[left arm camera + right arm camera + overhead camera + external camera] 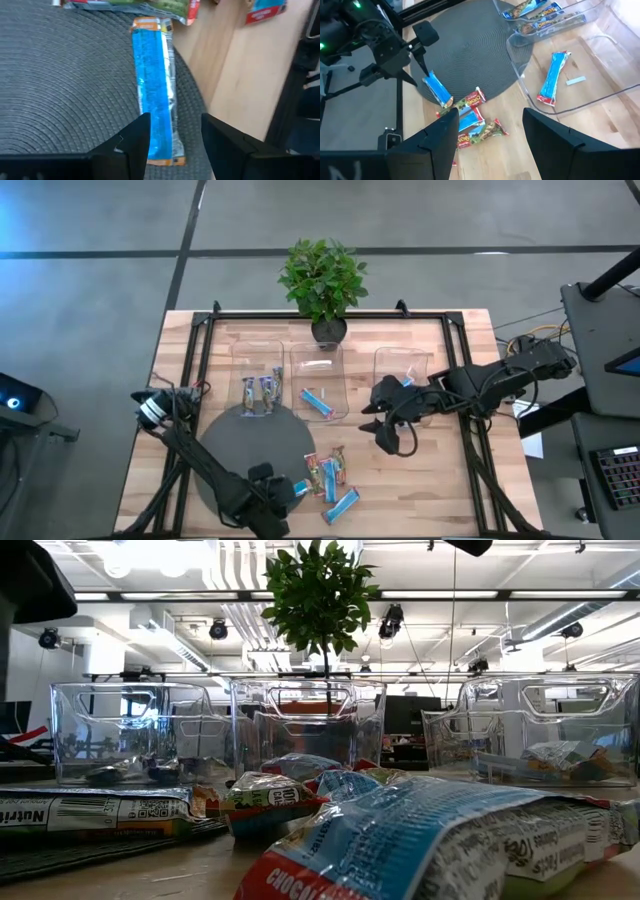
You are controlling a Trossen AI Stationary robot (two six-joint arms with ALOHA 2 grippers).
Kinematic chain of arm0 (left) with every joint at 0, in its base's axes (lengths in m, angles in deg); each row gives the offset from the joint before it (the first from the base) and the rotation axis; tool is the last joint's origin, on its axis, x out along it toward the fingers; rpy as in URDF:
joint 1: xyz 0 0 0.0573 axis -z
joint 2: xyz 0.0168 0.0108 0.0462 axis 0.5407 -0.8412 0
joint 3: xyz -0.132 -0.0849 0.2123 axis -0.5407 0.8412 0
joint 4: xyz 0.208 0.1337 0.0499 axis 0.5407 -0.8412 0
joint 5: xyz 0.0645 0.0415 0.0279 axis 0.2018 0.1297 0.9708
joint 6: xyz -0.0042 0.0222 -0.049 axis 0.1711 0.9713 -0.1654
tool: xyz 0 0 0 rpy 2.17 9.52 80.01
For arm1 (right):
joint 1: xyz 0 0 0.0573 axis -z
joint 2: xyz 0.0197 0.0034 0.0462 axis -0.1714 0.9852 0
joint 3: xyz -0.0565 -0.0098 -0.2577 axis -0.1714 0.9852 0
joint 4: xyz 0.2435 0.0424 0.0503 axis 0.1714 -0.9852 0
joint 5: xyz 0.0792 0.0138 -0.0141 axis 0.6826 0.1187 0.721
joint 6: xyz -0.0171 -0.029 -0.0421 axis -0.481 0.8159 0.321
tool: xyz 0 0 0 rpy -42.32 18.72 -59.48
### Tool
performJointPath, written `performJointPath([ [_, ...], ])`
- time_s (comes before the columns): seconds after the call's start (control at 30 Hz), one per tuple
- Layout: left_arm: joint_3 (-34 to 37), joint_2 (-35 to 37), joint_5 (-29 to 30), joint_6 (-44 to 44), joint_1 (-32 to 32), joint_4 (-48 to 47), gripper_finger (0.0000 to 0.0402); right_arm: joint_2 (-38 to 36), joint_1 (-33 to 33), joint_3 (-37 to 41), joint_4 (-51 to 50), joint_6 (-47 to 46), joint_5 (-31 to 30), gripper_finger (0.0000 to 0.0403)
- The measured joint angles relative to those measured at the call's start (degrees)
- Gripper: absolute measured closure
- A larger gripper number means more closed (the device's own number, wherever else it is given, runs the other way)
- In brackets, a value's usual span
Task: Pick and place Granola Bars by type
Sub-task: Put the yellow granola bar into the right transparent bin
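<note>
Left pincer (171, 137) straddling a blue-and-white granola bar (152, 90) at the edge of the round grey mat (60, 85).
Partly open, gripping nothing, lined up with the bar's near end, presumably for a pick. Right pincer (490, 130) open and empty, waiting beside the mat near the middle tray (318, 370).

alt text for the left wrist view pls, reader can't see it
The left gripper is open, its two dark fingers either side of one end of a blue granola bar lying on a round grey woven mat. More bars lie at the mat's edge on the wooden table.
</note>
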State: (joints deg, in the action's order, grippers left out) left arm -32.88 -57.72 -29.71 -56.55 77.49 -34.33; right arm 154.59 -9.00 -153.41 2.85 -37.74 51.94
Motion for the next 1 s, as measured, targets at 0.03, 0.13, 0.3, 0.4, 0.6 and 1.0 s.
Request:
performJointPath([
  [0.03, 0.0, 0.0, 0.5, 0.0, 0.0, -0.2, 0.0244, 0.0, 0.0, 0.0, -0.1, 0.1, 0.0, 0.0193],
  [0.13, 0.1, 0.0, 2.0, 0.3, 0.0, -0.2, 0.0244, 0.0, 0.0, 0.0, -0.1, 0.4, -0.1, 0.0193],
  [0.3, 0.9, 0.0, 2.7, 0.7, 0.0, -0.2, 0.0244, 0.0, 0.0, 0.2, 0.0, 1.9, -0.2, 0.0193],
  [0.4, 1.6, 0.0, 2.7, 0.7, 0.0, 0.5, 0.0244, 0.0, 0.0, 0.9, 0.0, 2.0, -0.6, 0.0193],
  [0.6, 3.5, 0.0, 0.9, 0.0, 0.0, 3.6, 0.0244, 0.0, 0.1, 3.1, 0.0, 0.3, -1.5, 0.0193],
  [1.0, 8.0, 0.0, 0.2, -3.5, 0.0, 8.8, 0.0244, 0.0, 0.2, 3.9, 0.2, 0.0, -1.7, 0.0193],
])
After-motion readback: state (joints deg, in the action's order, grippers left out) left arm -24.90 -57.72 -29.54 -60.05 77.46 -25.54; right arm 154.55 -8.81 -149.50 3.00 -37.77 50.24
